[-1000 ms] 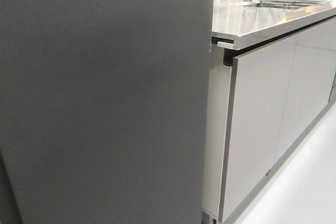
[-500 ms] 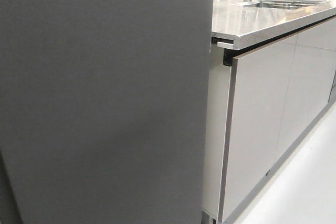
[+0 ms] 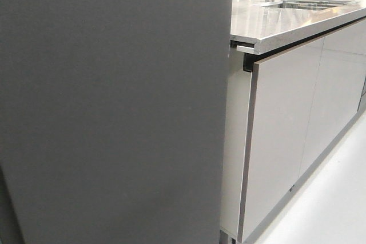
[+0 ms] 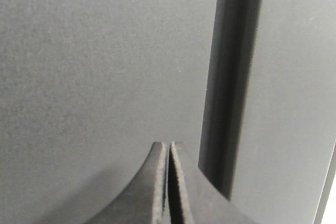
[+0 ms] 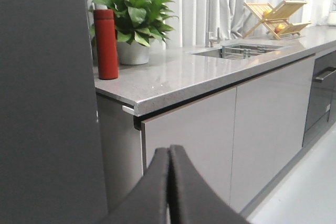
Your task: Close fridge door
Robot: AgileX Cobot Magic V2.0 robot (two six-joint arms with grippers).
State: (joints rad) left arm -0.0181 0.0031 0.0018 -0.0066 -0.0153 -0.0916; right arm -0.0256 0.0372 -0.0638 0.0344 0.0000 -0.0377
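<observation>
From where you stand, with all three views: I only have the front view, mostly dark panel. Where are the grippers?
Observer: The left gripper is shut and points at the fridge door, right by a vertical seam.
Operator: And the right one?
Observer: The right gripper is shut too, aimed at the cabinet fronts, holding nothing.
Operator: Anything on the counter near the fridge?
Observer: A red bottle stands beside a potted plant on the counter.
</observation>
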